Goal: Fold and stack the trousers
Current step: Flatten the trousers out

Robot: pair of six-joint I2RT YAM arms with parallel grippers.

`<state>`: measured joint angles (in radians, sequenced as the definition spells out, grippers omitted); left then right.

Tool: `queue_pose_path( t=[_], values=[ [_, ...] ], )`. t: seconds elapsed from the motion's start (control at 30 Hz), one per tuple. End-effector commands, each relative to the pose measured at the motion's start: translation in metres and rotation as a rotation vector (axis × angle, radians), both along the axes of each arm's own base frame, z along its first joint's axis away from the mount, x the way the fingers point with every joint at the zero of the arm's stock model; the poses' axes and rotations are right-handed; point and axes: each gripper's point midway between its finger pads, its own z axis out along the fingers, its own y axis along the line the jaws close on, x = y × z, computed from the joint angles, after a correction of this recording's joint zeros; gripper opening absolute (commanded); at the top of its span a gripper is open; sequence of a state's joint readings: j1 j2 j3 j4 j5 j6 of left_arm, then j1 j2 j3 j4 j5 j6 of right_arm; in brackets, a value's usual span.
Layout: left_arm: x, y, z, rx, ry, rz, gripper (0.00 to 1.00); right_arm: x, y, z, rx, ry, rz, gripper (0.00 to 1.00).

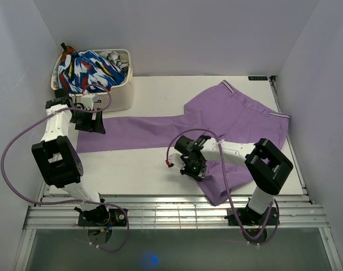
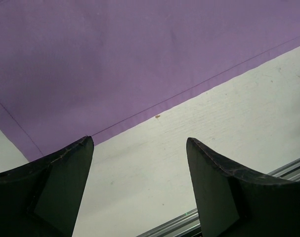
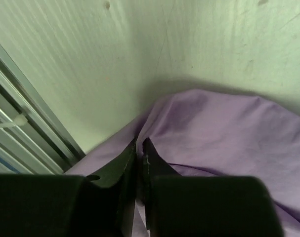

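Trousers of plain lilac fabric lie spread on the white table. Their white-striped waistband is at the upper right of the top view, and the 2 legs splay apart: 1 runs to the left, 1 drops toward the lower centre. The left gripper hovers over the end of the left-running leg with its fingers wide apart; in its wrist view the cloth's edge lies just beyond the tips. The right gripper sits at the other leg's left edge, fingers pinched together on a raised fold of purple cloth.
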<state>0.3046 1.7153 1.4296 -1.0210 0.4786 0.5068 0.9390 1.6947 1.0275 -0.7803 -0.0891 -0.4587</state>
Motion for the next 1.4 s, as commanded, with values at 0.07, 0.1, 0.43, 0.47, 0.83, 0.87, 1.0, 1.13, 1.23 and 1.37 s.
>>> queue_pose_path(
  t=[0.07,0.1,0.43,0.47,0.83,0.87,1.0,1.13,1.23,1.37],
  values=[
    [-0.009,-0.022,0.037,-0.076,-0.106,-0.09,0.84,0.042,0.047,0.057,0.206,-0.138,-0.05,0.08],
    [-0.013,-0.035,0.05,-0.132,-0.148,-0.135,0.84,0.052,0.056,0.077,0.268,-0.16,-0.056,0.08],
    [-0.042,-0.146,0.121,-0.288,-0.446,-0.504,0.83,0.132,-0.042,0.231,0.759,-0.503,-0.304,0.08],
    [-0.043,-0.158,0.122,-0.275,-0.461,-0.534,0.83,0.136,-0.053,0.232,0.768,-0.526,-0.331,0.08],
    [-0.038,-0.314,0.064,-0.259,-0.386,-0.673,0.94,0.161,-0.207,0.162,0.721,-0.466,-0.856,0.08],
    [-0.033,-0.321,0.059,-0.261,-0.378,-0.673,0.94,0.163,-0.213,0.16,0.72,-0.46,-0.874,0.08],
    [-0.026,-0.362,0.026,-0.267,-0.311,-0.717,0.91,0.17,-0.227,0.145,0.722,-0.41,-0.935,0.08],
    [-0.015,-0.389,-0.014,-0.332,-0.175,-0.625,0.88,0.168,-0.227,0.129,0.709,-0.368,-0.938,0.08],
    [-0.01,-0.407,-0.028,-0.409,-0.117,-0.561,0.88,0.165,-0.228,0.119,0.691,-0.351,-0.932,0.08],
    [-0.008,-0.426,-0.04,-0.467,-0.086,-0.538,0.89,0.16,-0.226,0.115,0.688,-0.347,-0.908,0.08]
  ],
)
